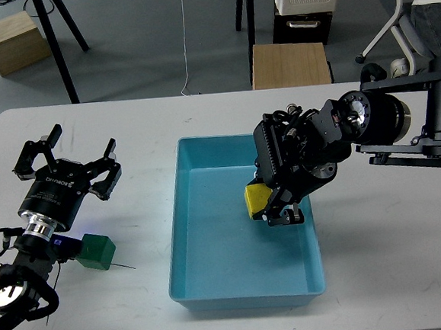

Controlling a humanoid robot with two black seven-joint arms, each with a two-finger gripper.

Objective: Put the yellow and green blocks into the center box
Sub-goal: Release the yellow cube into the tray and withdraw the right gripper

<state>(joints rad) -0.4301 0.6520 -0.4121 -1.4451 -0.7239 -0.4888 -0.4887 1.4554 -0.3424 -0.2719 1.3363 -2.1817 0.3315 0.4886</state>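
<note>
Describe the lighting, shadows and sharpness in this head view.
Head view: even, soft overhead light; the blue tray throws only a faint shadow along its front edge, the green block a small soft one; the yellow block sits partly shaded under the right gripper; focus is sharp throughout, with no strong glare.

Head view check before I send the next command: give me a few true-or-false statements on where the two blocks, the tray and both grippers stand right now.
1. The yellow block is between the right gripper's fingers, above the blue tray. True.
2. The green block lies inside the tray. False: it sits on the white table, left of the tray.
3. The left gripper is open and holds nothing. True.
4. The left gripper is clamped on the green block. False: its fingers are spread, apart from the block, which lies beside the arm's wrist.
5. The yellow block rests on the table right of the tray. False: it is over the tray's interior, in the right gripper.
</note>
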